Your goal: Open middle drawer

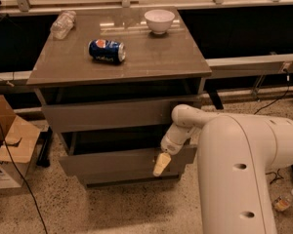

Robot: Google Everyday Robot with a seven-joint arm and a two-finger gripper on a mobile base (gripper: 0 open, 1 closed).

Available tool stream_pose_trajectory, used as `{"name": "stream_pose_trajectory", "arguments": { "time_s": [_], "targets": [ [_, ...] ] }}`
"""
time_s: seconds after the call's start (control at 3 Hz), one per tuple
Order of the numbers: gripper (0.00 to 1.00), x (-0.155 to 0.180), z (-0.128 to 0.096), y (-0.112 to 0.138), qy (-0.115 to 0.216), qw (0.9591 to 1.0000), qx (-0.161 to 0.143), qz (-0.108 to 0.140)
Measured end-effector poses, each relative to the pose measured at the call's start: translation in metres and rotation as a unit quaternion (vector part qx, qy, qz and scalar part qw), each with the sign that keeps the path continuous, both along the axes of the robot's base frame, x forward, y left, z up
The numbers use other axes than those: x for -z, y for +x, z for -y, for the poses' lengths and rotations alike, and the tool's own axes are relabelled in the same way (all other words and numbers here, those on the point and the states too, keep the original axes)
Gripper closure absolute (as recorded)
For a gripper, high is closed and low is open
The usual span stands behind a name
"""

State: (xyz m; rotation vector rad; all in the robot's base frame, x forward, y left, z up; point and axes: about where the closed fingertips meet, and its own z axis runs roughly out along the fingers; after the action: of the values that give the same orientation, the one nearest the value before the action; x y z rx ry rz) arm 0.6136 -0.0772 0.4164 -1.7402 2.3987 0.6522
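The grey-brown cabinet has three flat drawer fronts. The middle drawer [107,163] stands pulled out a little, with a dark gap above its front. The top drawer [102,114] sits above it and the narrow bottom drawer [127,180] below it. My gripper [161,165] hangs from the white arm [185,126] and points down. Its cream tip lies over the right part of the middle drawer's front, just below the upper edge.
On the cabinet top [151,52] lie a blue soda can [106,50] on its side, a white bowl [159,21] and a clear plastic bottle [62,24]. Cardboard boxes [10,150] stand at the left. My white body [244,174] fills the right foreground. A small bottle [284,200] lies on the floor.
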Motion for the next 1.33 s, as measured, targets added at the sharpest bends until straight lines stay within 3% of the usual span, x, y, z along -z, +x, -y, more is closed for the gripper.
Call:
{"name": "stream_pose_trajectory", "arguments": {
  "time_s": [0.67, 1.0, 1.33],
  "targets": [
    [0.71, -0.008, 0.002, -0.006, -0.014, 0.9998, -0.011, -0.008],
    [0.57, -0.001, 0.012, -0.054, -0.038, 0.9983, -0.009, -0.043],
    [0.34, -0.002, 0.013, -0.058, -0.04, 0.9981, -0.006, -0.047]
  ]
}}
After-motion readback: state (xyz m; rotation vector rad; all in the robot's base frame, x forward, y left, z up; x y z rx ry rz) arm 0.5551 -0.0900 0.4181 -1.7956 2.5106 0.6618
